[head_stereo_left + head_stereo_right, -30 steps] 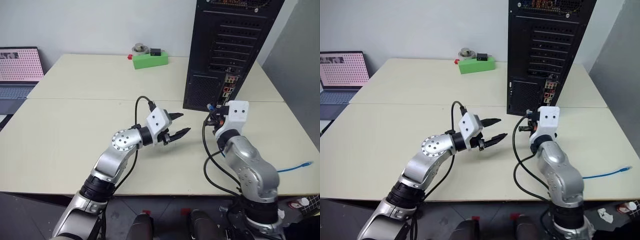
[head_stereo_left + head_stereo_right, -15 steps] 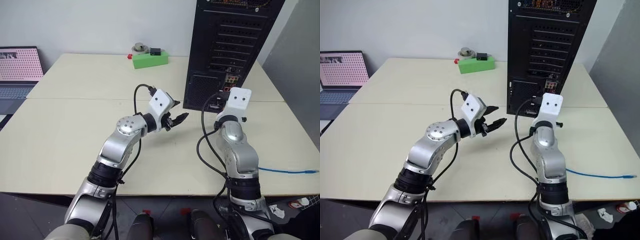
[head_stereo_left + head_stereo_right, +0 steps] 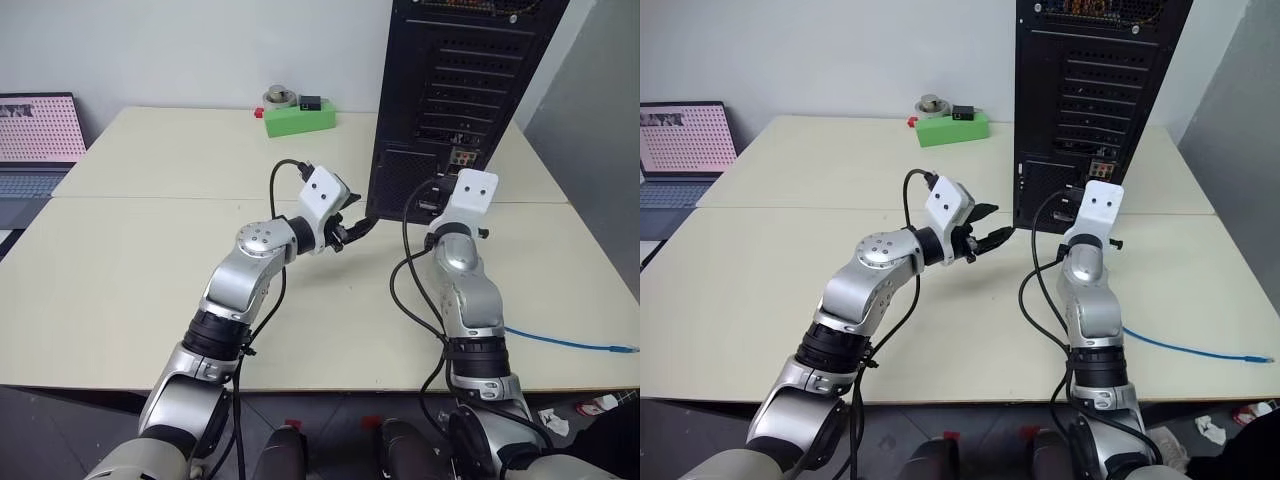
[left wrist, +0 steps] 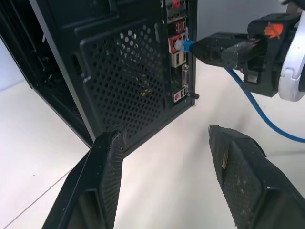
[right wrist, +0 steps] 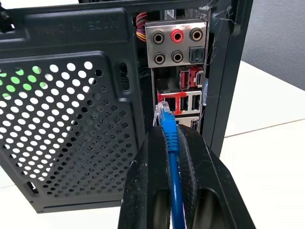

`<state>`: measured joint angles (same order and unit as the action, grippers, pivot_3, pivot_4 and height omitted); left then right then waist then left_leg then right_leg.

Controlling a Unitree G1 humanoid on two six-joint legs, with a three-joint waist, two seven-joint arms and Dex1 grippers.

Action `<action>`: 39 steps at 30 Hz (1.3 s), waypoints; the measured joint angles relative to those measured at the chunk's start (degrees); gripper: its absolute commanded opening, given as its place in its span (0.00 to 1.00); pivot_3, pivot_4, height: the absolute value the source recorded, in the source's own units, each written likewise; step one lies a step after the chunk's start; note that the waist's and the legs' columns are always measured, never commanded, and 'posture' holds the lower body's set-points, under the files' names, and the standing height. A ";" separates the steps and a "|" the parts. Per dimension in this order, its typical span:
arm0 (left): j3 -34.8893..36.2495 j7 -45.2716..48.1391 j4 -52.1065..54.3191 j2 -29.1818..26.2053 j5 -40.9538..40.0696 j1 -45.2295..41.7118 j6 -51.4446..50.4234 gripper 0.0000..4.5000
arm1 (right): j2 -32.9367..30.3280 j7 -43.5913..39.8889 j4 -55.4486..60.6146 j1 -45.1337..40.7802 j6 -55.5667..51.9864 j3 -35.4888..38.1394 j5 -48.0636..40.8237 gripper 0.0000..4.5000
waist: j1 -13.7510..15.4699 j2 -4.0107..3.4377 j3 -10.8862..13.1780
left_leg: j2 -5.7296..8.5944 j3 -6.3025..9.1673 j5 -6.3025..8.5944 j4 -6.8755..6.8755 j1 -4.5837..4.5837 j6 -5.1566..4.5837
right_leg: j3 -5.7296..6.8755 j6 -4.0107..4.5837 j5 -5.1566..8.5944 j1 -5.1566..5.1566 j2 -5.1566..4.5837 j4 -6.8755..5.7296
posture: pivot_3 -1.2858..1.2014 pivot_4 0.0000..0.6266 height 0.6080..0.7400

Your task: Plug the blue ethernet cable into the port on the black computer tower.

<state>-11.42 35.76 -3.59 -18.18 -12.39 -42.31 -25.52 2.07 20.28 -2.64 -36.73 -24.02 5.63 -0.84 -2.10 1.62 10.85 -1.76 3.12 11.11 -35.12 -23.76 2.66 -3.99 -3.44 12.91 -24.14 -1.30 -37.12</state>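
The black computer tower (image 3: 450, 90) stands at the far right of the table, rear panel toward me. My right gripper (image 5: 169, 132) is shut on the blue ethernet cable (image 5: 170, 143) just behind its clear plug. The plug's tip (image 4: 183, 45) is at the red-rimmed ports (image 5: 183, 101) low on the rear panel; whether it is seated in one I cannot tell. The rest of the cable (image 3: 560, 342) trails over the table to the right. My left gripper (image 3: 355, 228) hovers open and empty just left of the tower's lower mesh grille (image 4: 128, 81).
A green box (image 3: 298, 118) with small items on top sits at the back of the pale table (image 3: 150, 260). A laptop (image 3: 35, 140) is at the far left. Audio jacks (image 5: 177, 34) sit above the red ports.
Both arms have reached forward toward the tower. The right gripper carried the plug up to the port panel, and the loose cable slid slightly right and toward the table's front edge.
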 measured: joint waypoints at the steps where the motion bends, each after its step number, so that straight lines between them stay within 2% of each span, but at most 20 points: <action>1: 0.00 0.02 -0.20 0.00 0.09 -0.20 0.13 0.65 | 0.06 -0.02 -0.09 0.00 0.09 0.02 0.00 0.00 | 0.00 0.00 0.00 | 0.00 0.00 0.00 0.00 0.00 0.00 | 0.00 0.00 0.00 0.00 0.00 0.00 | 0.52 0.24 1.00; 25: 0.44 1.14 -1.24 -0.06 2.20 -0.43 1.29 0.65 | 0.26 1.03 -1.36 -0.03 2.35 0.13 0.66 0.00 | -0.12 0.00 0.00 | 0.00 0.00 0.00 0.02 0.00 0.00 | 0.00 0.00 0.00 -0.01 0.00 0.01 | 0.52 0.24 1.00; 39: 0.45 1.22 -1.18 -0.06 2.32 -0.33 1.29 0.65 | -0.83 -0.09 -6.50 -1.67 4.22 0.30 0.65 0.00 | -0.48 0.00 0.00 | 0.00 0.00 0.00 0.02 0.01 0.00 | -0.01 -0.01 0.00 -0.01 0.00 0.00 | 0.52 0.24 1.00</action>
<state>-10.98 36.98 -4.77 -18.24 -10.08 -42.65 -24.23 1.24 20.18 -9.14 -38.40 -19.80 5.94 -0.19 -2.57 1.62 10.85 -1.76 3.12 11.11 -35.10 -23.76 2.66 -4.00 -3.44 12.91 -24.15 -1.30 -37.13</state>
